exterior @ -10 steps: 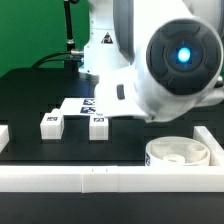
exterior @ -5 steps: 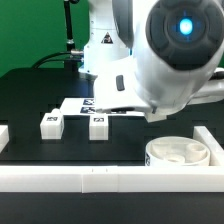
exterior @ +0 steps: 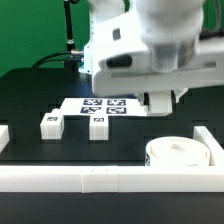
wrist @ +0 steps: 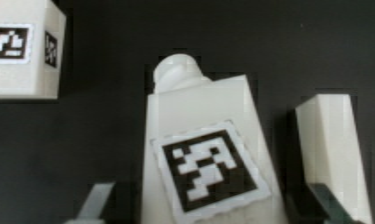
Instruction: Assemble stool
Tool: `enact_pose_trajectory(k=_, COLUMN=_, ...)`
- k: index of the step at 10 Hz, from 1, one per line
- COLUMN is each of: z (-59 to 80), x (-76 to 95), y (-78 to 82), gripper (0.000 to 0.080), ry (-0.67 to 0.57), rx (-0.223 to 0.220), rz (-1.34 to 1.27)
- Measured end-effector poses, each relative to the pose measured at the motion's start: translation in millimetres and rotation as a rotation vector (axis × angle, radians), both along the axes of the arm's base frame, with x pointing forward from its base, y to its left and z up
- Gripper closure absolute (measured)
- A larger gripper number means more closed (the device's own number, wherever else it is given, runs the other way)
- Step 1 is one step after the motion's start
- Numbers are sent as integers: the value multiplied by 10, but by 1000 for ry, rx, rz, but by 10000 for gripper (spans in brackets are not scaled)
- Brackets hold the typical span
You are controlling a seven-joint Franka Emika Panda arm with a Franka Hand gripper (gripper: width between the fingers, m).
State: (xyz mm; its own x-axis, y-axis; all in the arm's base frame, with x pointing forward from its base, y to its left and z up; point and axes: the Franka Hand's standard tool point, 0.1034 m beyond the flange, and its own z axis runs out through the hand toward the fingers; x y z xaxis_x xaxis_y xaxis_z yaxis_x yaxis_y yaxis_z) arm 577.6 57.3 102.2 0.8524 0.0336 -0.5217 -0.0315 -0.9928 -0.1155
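In the wrist view a white stool leg (wrist: 202,140) with a black-and-white tag and a rounded peg at its far end sits between the two fingers of my gripper (wrist: 216,203), which is shut on it. In the exterior view the gripper (exterior: 160,103) hangs above the black table, right of the marker board, with the leg's end showing under it. Two more legs (exterior: 52,123) (exterior: 98,125) stand on the table at the exterior view's left. The round seat (exterior: 180,152) lies at the front right corner. The wrist view also shows one leg (wrist: 24,50) and a white block (wrist: 326,140) below.
The marker board (exterior: 105,104) lies flat behind the two legs. A long white border rail (exterior: 100,180) runs along the table's front, with short side pieces at both ends; the seat rests against its right corner. A green wall stands behind.
The arm has lifted and turned, so the round wrist housing has left the exterior view. The marker board now shows more fully. The two legs and the seat have not moved.
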Motion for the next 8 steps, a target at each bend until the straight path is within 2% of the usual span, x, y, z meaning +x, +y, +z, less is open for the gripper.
enact_pose_trajectory(k=1, z=86, x=201, y=10, gripper=474, ry=-120, rx=-4, rz=-10)
enact_pose_trajectory(k=2, z=87, x=285, y=4, gripper=474, ry=-264, rx=-13, rz=-25)
enact_pose_trajectory(k=3, z=66, x=203, y=-7, gripper=474, ry=-322, rx=-20, rz=-32)
enact_pose_trajectory(k=4, z=69, x=286, y=-14, gripper=474, ry=-443, rx=-27, rz=-43)
enact_pose_trajectory(k=5, z=60, x=276, y=-20, gripper=474, ry=-507, rx=-32, rz=-49)
enact_pose_trajectory(k=7, z=71, x=359, y=-35, gripper=474, ry=-728, rx=-44, rz=-67)
enact_pose_trajectory(k=8, z=120, x=358, y=-46, gripper=474, ry=-741, rx=-44, rz=-69)
